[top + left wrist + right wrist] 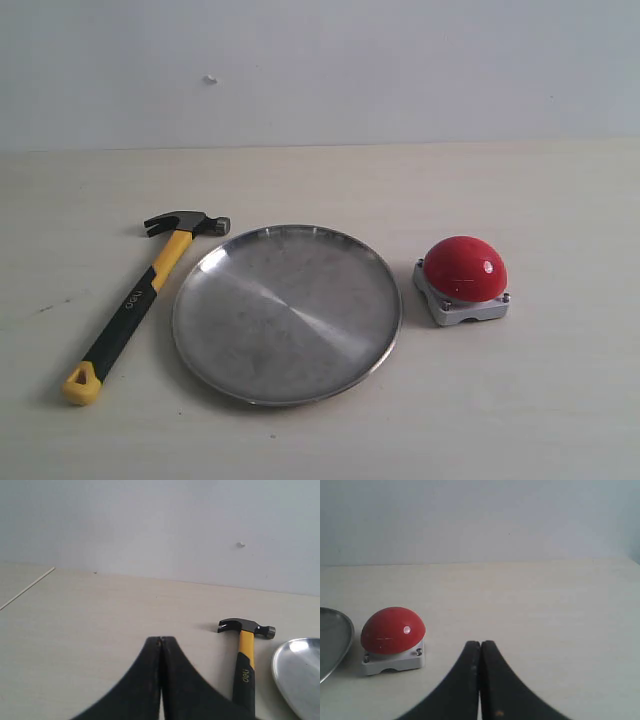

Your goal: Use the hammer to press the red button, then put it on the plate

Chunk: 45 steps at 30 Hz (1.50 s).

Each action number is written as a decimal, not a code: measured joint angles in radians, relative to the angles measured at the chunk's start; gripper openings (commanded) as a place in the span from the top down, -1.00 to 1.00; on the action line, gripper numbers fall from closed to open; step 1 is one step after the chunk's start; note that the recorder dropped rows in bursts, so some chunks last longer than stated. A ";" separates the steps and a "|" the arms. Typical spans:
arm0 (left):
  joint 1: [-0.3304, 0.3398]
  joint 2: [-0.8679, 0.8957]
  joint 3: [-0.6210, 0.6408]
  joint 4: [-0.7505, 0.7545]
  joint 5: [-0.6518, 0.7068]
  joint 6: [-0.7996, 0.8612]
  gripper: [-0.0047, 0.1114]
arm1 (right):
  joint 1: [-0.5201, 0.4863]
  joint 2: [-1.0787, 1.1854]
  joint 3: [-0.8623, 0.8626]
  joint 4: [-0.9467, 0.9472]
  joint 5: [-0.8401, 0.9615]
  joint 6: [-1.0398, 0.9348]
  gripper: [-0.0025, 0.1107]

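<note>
Left tool (161,639): fingers together, nothing between them, held above the bench (540,400); right tool (480,642): likewise closed and empty. Neither shows in the exterior view.

Hammer (150,290): lies flat on the bench, untouched, on the left arm's side; in the left wrist view the hammer (245,665) sits ahead of the left tool and off toward the plate side, apart from it. Long axis runs diagonally: dark head at the far end, near the plate's far-left rim; black handle slants back and leftward to the yellow end at the near side. The handle is just beside the plate (290,320) but appears not to touch it.

Plate: centre of the bench, nothing on it, between hammer and button (462,266). Button: right of the plate, just clear of its rim, ahead of the right tool in the right wrist view (392,630).

Judgement: no step begun; the left arm is the nearer to the hammer; its fingers must part and turn across the slanted handle before closing.
</note>
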 measured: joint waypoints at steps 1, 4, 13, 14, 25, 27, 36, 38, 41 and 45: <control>0.000 0.000 0.000 0.000 0.000 0.000 0.92 | 0.000 0.000 0.000 0.000 0.000 0.000 0.96; 0.000 0.000 0.000 0.000 0.000 0.000 0.92 | 0.000 0.000 0.000 0.000 0.000 0.000 0.96; 0.000 0.000 0.000 0.000 0.000 0.000 0.92 | 0.000 0.000 0.000 0.000 0.000 0.000 0.96; 0.000 0.000 0.000 0.000 0.000 0.000 0.92 | 0.000 0.000 0.000 0.000 0.000 0.000 0.96; 0.000 0.000 0.000 -0.004 -0.108 -0.170 0.92 | 0.000 0.000 0.000 0.000 0.000 0.000 0.96; 0.000 0.000 0.000 -0.004 -0.142 -0.292 0.92 | 0.000 0.000 0.000 0.000 0.000 0.000 0.96; 0.000 -0.001 -0.002 -0.004 -0.379 -0.500 0.92 | 0.000 0.000 0.000 0.000 0.000 0.000 0.96; 0.000 -0.001 -0.030 -0.004 -0.382 -0.510 0.92 | 0.000 0.000 0.000 0.000 0.000 0.000 0.96; 0.000 0.012 -0.099 -0.004 -0.339 -0.509 0.92 | 0.000 0.000 0.000 0.000 0.000 0.000 0.96; 0.000 0.111 -0.209 -0.004 -0.222 -0.453 0.92 | 0.000 0.000 0.000 0.000 0.000 0.000 0.96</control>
